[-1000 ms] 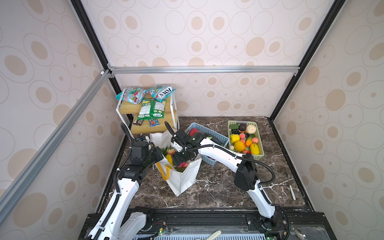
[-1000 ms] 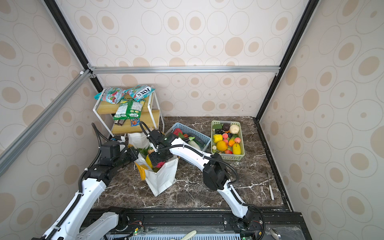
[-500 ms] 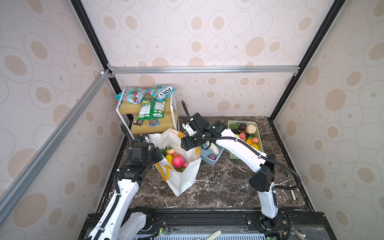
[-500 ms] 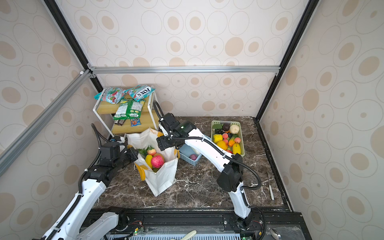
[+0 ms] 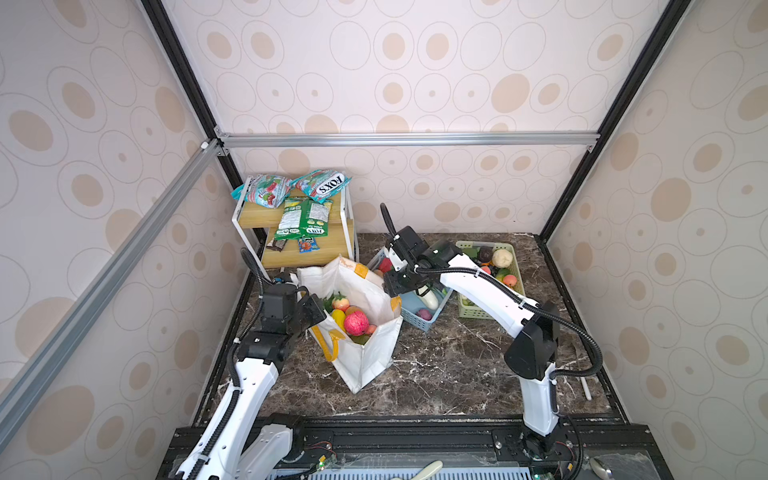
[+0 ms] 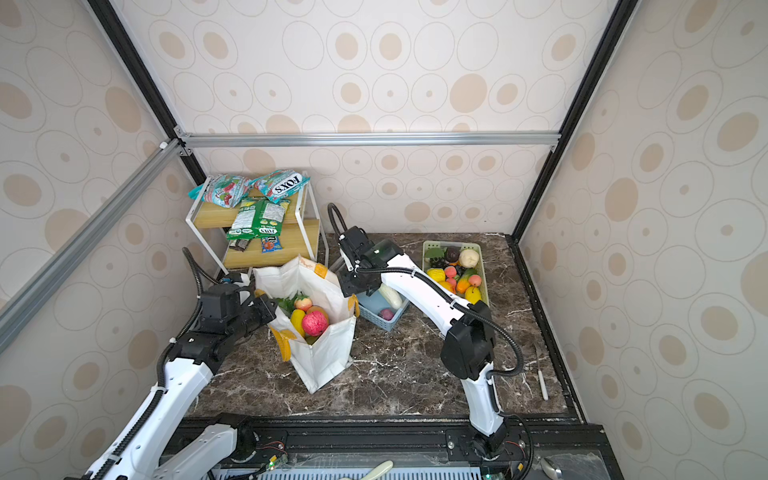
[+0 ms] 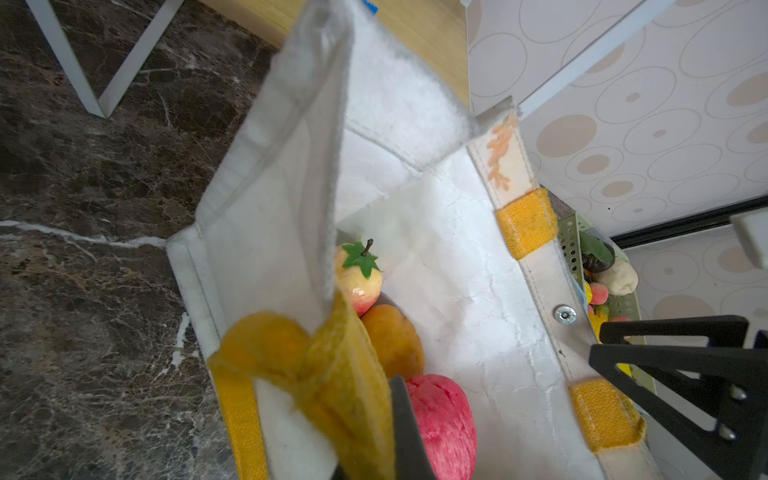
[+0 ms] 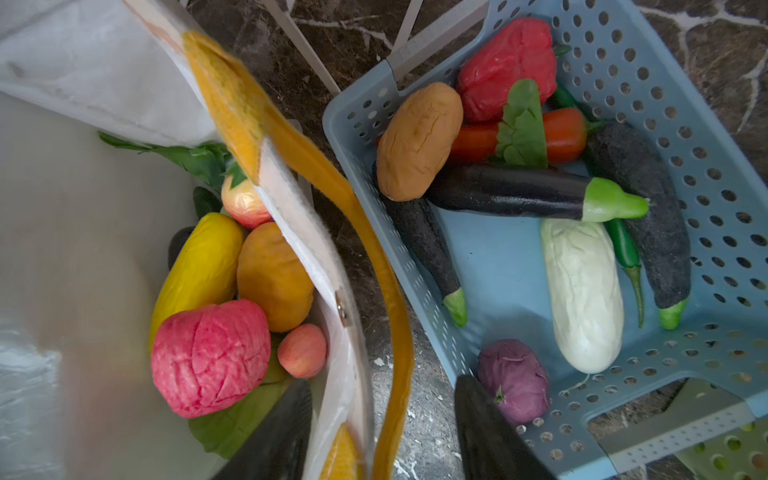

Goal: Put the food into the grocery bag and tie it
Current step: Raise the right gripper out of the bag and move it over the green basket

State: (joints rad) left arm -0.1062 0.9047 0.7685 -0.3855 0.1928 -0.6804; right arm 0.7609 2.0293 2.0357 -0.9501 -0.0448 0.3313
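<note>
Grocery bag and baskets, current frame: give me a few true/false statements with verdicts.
1. The grocery bag stands open with food inside. True.
2. The left tool is shut on the bag's rim. True.
3. The right tool grips a red fruit. False: it is open and empty, astride the bag's rim and handle.
4. The blue basket is empty. False: it holds eggplants and other vegetables.
5. The snack packets lie on the wooden shelf. True.
</note>
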